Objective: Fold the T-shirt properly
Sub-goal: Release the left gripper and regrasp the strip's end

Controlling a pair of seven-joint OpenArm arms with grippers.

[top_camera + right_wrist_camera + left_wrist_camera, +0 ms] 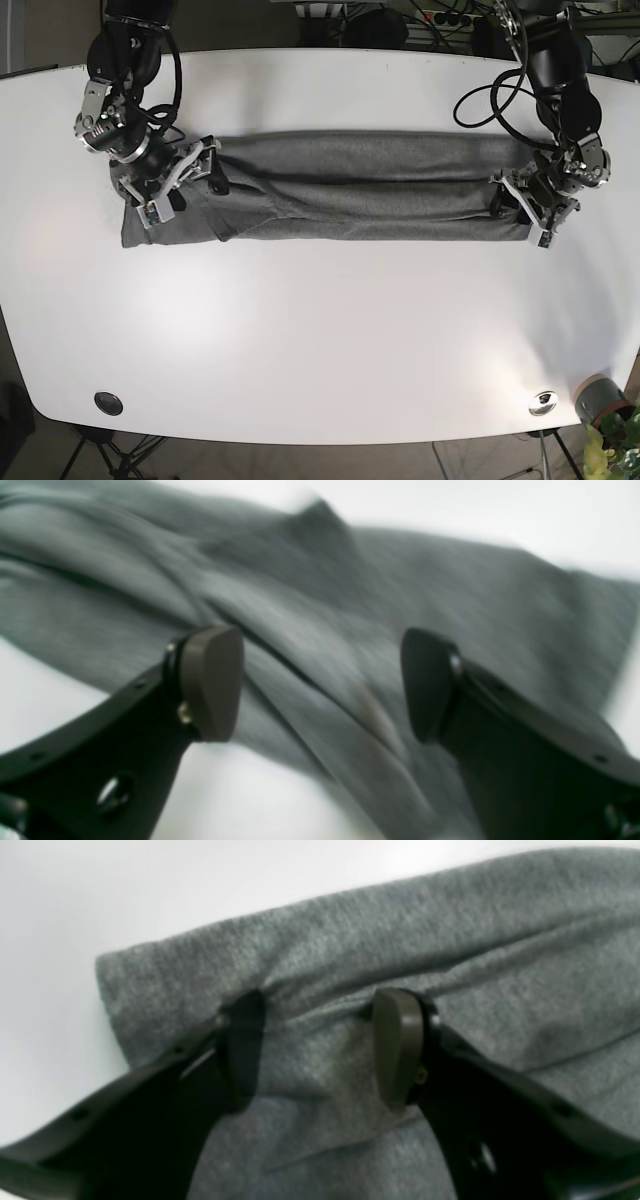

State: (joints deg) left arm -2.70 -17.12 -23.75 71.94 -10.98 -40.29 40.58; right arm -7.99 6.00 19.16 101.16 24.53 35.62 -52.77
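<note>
Grey knit T-shirt (360, 188), folded lengthwise into a long narrow band, lies flat across the upper middle of the white oval table (300, 340), running side to side in the base view with one lengthwise crease down its middle. Left gripper (320, 1047) sits at the band's end on the base view's right (527, 208); in the left wrist view its two fingers are spread apart, dark pad (245, 1050) and olive-brown pad (397, 1045) both down on the cloth beside a fold line, a strip of fabric between them, nothing pinched. That end of the shirt shows a rounded folded corner (112, 990) just past the dark pad, bare table beyond it. Right gripper (320, 685) is at the band's opposite end, base view's left (178, 178); fingers wide apart, brown pad (212, 680) over the cloth's edge near bare table, other pad (427, 685) over the shirt. The view is blurred, so contact with the cloth cannot be told. Fabric there is rumpled, with diagonal folds and a raised peak (320, 517) at the far edge; in the base view this end flares wider and lower than the rest. No print, label or readable writing visible on the shirt. Round grey pot with a green plant (605, 410) at the table's near right corner; two small round fittings (108, 403) (543, 402) near the front edge.
</note>
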